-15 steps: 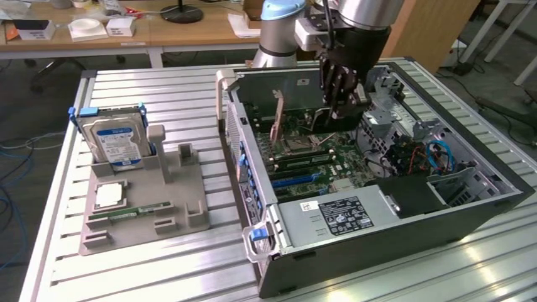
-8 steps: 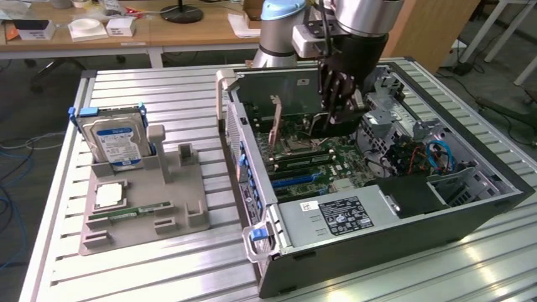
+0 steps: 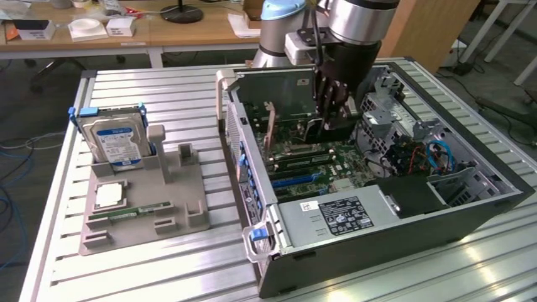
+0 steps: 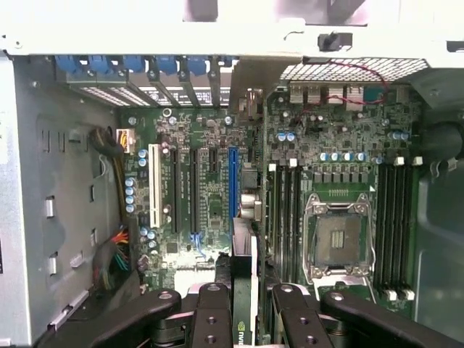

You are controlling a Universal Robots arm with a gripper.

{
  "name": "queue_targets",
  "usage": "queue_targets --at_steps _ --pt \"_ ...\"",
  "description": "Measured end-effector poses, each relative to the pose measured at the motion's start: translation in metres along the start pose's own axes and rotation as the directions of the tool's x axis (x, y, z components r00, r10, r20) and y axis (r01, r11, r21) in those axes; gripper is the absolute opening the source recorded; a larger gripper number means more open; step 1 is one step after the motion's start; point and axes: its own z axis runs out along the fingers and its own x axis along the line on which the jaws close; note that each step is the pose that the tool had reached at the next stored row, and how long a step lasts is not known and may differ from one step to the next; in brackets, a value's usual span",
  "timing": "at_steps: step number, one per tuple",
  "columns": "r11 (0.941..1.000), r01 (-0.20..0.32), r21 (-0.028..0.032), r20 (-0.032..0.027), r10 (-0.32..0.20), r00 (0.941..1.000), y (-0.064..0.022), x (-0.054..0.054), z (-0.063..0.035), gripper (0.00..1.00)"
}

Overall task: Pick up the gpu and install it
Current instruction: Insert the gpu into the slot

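My gripper [image 3: 329,119] reaches down into the open computer case [image 3: 470,207] and is shut on the gpu [image 3: 319,131]. In the wrist view the gpu [image 4: 243,290] is seen edge-on between the two black fingers [image 4: 214,319], with a green logo on it. It stands upright over the motherboard [image 4: 210,203], right beside the blue expansion slot [image 4: 233,181]. Its silvery end bracket [image 4: 254,80] is still short of the rear slot openings with the blue tabs [image 4: 145,65]. I cannot tell whether its lower edge is touching the slot.
A grey fixture [image 3: 168,201] on the exterior view's left carries a hard drive with a blue label [image 3: 117,141], a processor [image 3: 109,195] and a green memory stick [image 3: 130,212]. Inside the case are the power supply [image 3: 336,214], the processor socket [image 4: 337,235] and cables [image 3: 436,157].
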Motion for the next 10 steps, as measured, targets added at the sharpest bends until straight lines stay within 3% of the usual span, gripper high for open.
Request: queue_targets --at_steps 10 --pt "1.0000 0.001 -0.0007 -0.0002 -0.001 1.0000 0.0024 0.003 0.0178 0.27"
